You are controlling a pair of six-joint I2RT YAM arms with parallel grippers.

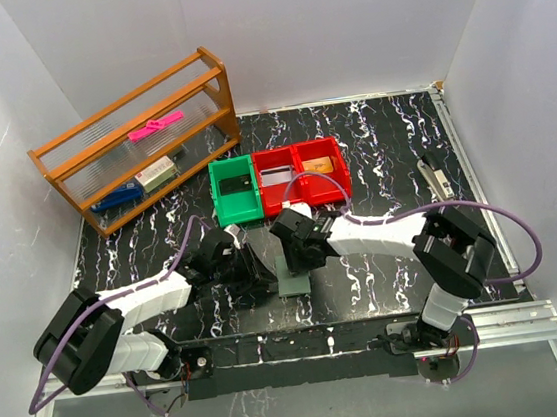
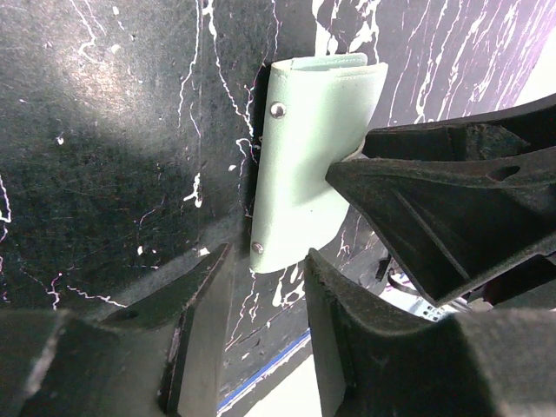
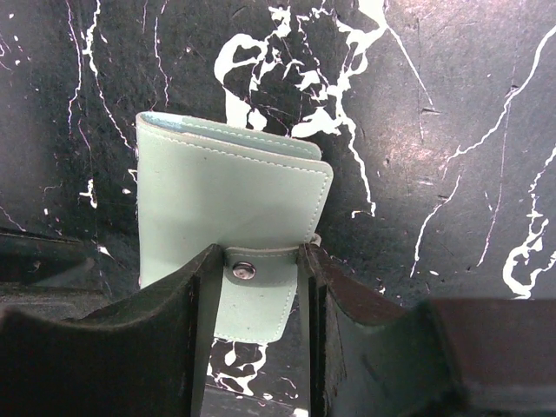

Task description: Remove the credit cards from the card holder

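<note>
The card holder (image 3: 226, 187) lies folded shut on the black marbled table (image 1: 381, 136), in the middle of it and towards my bases, directly between my two wrists. No card shows from any view.

My right gripper (image 3: 258, 249) comes at it from the tab side. The fingers stand a narrow way apart, and the snap tab (image 3: 256, 304) lies across the holder's face in the gap between them. Each finger lies right along an edge of the tab. I cannot tell whether they press on it or only flank it. The holder's far edge and both its corners there are free, with bare table beyond them.

My left gripper (image 2: 267, 252) has its fingers apart and holds nothing. One short end of the holder, the end with a metal stud (image 2: 257, 248) near its corner, sits just at my fingertips. From this wrist, one of my right fingers crosses in from the side and touches the holder's long edge.

The table to the left of the holder is open. Behind my grippers stand the green bin (image 1: 218, 190) and the red bins (image 1: 297, 174), apart from the holder, and the wooden shelf (image 1: 140, 144) stands well off at the back left.
</note>
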